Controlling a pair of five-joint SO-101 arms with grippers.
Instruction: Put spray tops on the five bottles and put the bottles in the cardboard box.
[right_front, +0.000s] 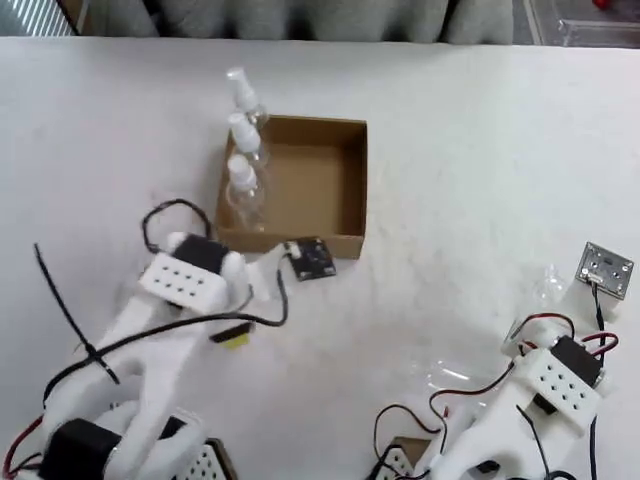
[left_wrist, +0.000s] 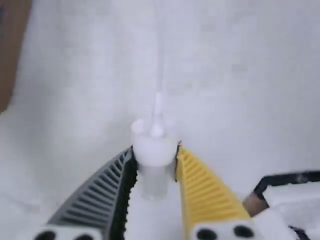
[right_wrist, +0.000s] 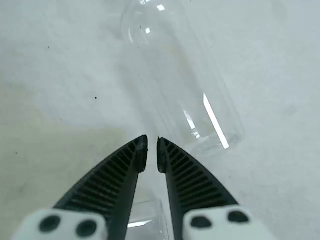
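Cardboard box (right_front: 352, 185) holds 3 capped bottles (right_front: 245, 190) by one wall. My L claw (left_wrist: 154, 152) pinches a spray top (left_wrist: 150, 142) — R claw (right_wrist: 151, 149) narrow, tips nearly touching, over a bare bottle (right_wrist: 185, 85) lying on the surface (right_wrist: 50, 75).

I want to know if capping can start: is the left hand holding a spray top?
Yes, the left hand is clamped on a white spray top.

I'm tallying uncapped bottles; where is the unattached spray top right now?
In the left wrist view the spray top sits clamped in the left gripper, above the table by the cardboard box's front wall.
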